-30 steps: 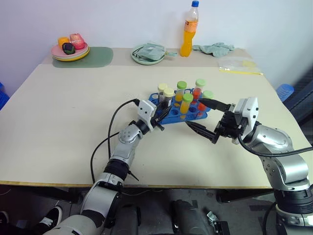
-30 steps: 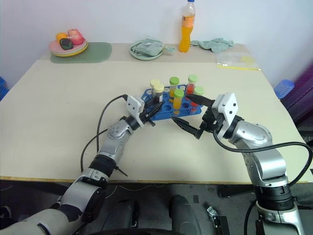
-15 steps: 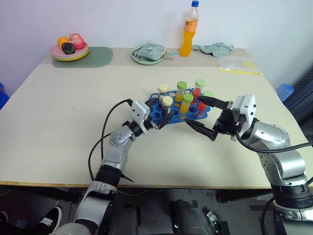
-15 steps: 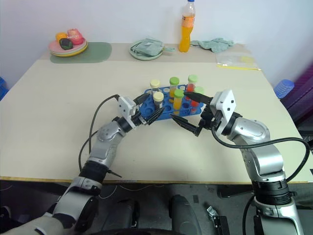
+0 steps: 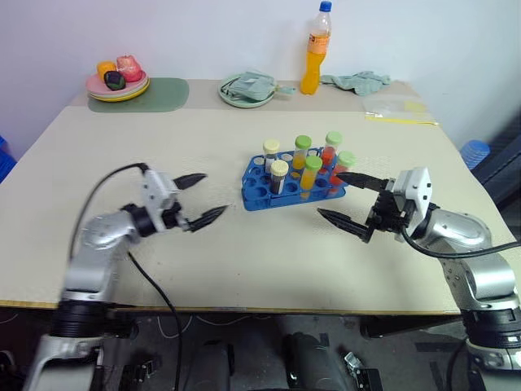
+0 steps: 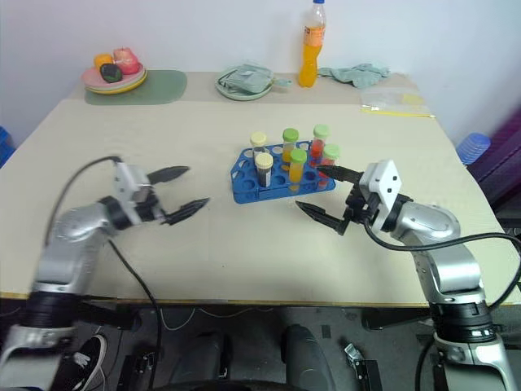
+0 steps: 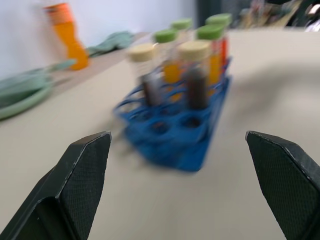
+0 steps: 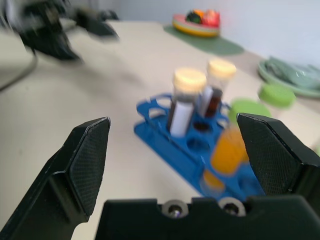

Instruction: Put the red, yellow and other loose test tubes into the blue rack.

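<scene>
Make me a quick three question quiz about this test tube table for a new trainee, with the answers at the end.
1. True or false: the left hand is holding a test tube.
2. How many capped test tubes stand in the blue rack?
3. Multiple choice: what stands at the table's far edge behind the rack? A) an orange drink bottle B) a kettle C) a lamp

Key
1. False. Both the left hand and the right hand are open and empty, one on each side of the rack.
2. Six: two cream-capped, four green-capped.
3. A.
</scene>
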